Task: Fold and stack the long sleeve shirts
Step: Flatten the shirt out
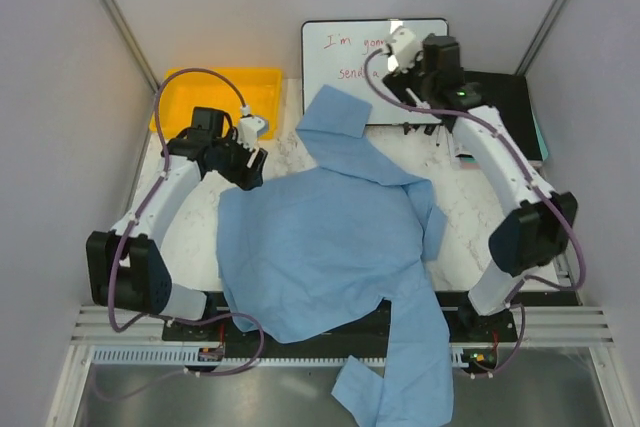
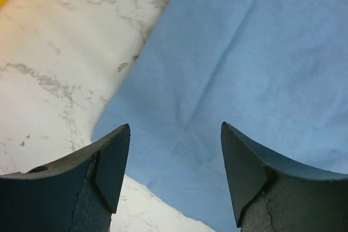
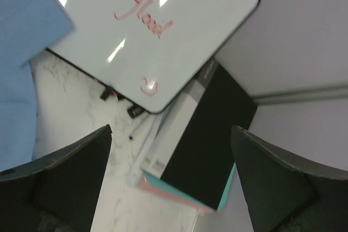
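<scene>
Overhead, the light blue shirt (image 1: 330, 247) lies spread unfolded across the marble table (image 1: 200, 247), one sleeve trailing off the near edge. Left wrist: the left gripper (image 2: 175, 126) hovers over the shirt's edge, jaws apart — seemingly poised to pinch. Right wrist: the right gripper (image 3: 171, 134), jaws also spread and empty, is moving quickly above the whiteboard (image 3: 152, 25).

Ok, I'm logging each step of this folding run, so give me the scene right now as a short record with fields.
shirt: light blue long sleeve shirt, spread out and unfolded on the table
sleeves: one reaches toward the whiteboard, one hangs past the near edge
left fingers: open, over the shirt's left edge, holding nothing
right fingers: open, above the whiteboard's corner and a black box, holding nothing
yellow tray: far left, apart from the shirt
folds done: none visible
</scene>
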`<state>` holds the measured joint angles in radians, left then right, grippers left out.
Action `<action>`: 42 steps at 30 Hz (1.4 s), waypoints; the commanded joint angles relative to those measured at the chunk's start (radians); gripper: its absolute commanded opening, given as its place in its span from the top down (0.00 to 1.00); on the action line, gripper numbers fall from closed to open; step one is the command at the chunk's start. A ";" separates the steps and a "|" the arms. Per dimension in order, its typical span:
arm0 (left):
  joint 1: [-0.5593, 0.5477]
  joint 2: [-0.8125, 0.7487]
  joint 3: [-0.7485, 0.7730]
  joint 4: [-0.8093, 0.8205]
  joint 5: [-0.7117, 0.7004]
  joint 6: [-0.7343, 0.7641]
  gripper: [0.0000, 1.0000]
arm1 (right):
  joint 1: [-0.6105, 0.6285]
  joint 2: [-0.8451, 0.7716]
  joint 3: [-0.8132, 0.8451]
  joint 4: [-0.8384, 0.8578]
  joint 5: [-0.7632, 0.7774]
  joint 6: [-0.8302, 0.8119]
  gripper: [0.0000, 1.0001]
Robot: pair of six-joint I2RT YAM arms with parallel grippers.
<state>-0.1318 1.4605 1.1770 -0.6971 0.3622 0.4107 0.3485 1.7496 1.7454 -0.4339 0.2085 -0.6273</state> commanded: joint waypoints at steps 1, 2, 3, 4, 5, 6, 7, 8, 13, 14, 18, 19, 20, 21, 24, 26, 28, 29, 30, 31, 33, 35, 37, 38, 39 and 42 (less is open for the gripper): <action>-0.094 -0.081 -0.098 -0.082 -0.022 0.186 0.25 | -0.163 -0.169 -0.104 -0.334 -0.304 0.164 0.02; -0.094 -0.080 -0.115 -0.081 -0.029 0.186 0.25 | -0.187 -0.176 -0.133 -0.373 -0.352 0.172 0.02; -0.092 -0.074 -0.138 -0.084 -0.049 0.186 0.25 | -0.227 -0.180 -0.189 -0.453 -0.404 0.173 0.05; -0.091 -0.056 -0.142 -0.094 -0.054 0.186 0.25 | -0.244 -0.182 -0.219 -0.480 -0.435 0.169 0.07; -0.089 -0.054 -0.145 -0.111 -0.046 0.188 0.28 | -0.256 -0.183 -0.251 -0.505 -0.475 0.160 0.07; -0.091 -0.057 -0.155 -0.143 -0.010 0.201 0.28 | -0.275 -0.182 -0.309 -0.541 -0.480 0.150 0.13; -0.097 -0.071 -0.166 -0.150 -0.003 0.224 0.28 | -0.287 -0.179 -0.340 -0.546 -0.483 0.147 0.14; -0.107 -0.072 -0.180 -0.151 -0.015 0.229 0.27 | -0.298 -0.177 -0.366 -0.546 -0.501 0.143 0.15; -0.126 0.001 -0.264 -0.130 -0.146 0.255 0.27 | -0.324 -0.105 -0.477 -0.577 -0.546 0.133 0.16; -0.123 0.024 -0.270 -0.116 -0.158 0.249 0.27 | -0.324 -0.090 -0.487 -0.574 -0.546 0.132 0.16; -0.123 0.102 -0.255 -0.067 -0.230 0.224 0.29 | -0.325 -0.018 -0.524 -0.530 -0.561 0.141 0.21; -0.121 0.127 -0.248 -0.062 -0.239 0.224 0.30 | -0.324 0.007 -0.524 -0.522 -0.573 0.146 0.23; -0.118 0.147 -0.240 -0.042 -0.246 0.224 0.35 | -0.325 0.020 -0.523 -0.513 -0.583 0.152 0.25; -0.112 0.185 -0.223 -0.030 -0.268 0.226 0.38 | -0.324 0.033 -0.521 -0.502 -0.589 0.150 0.38; -0.098 0.247 -0.168 0.011 -0.313 0.237 0.56 | -0.325 0.091 -0.505 -0.482 -0.571 0.158 0.87; -0.088 0.300 -0.130 0.034 -0.333 0.241 0.61 | -0.327 0.119 -0.494 -0.464 -0.517 0.161 1.00; -0.075 0.357 -0.065 0.074 -0.357 0.250 0.61 | -0.341 0.134 -0.452 -0.440 -0.485 0.158 1.00; -0.072 0.377 -0.016 0.088 -0.385 0.254 0.62 | -0.344 0.143 -0.401 -0.439 -0.451 0.153 1.00; -0.066 0.395 0.010 0.109 -0.394 0.257 0.63 | -0.344 0.158 -0.371 -0.440 -0.433 0.147 1.00; -0.062 0.437 0.036 0.125 -0.405 0.263 0.64 | -0.361 0.166 -0.341 -0.443 -0.411 0.126 1.00; -0.054 0.477 0.105 0.157 -0.437 0.287 0.66 | -0.372 0.188 -0.244 -0.462 -0.354 0.089 1.00; -0.049 0.523 0.166 0.168 -0.459 0.300 0.69 | -0.368 0.198 -0.158 -0.474 -0.321 0.054 1.00; -0.048 0.529 0.196 0.166 -0.460 0.304 0.71 | -0.362 0.209 -0.101 -0.508 -0.293 0.044 0.91; -0.048 0.493 0.203 0.157 -0.424 0.300 0.69 | -0.364 0.209 -0.062 -0.557 -0.294 0.046 0.54; -0.048 0.462 0.197 0.144 -0.392 0.297 0.64 | -0.370 0.185 -0.063 -0.572 -0.308 0.049 0.36; -0.057 0.280 0.138 0.067 -0.240 0.312 0.39 | -0.428 0.093 -0.132 -0.611 -0.375 0.054 0.09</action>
<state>-0.1822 1.9434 1.3441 -0.5892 -0.0334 0.6731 -0.0265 1.9434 1.6459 -0.9386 -0.1333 -0.5533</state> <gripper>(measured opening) 0.515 0.851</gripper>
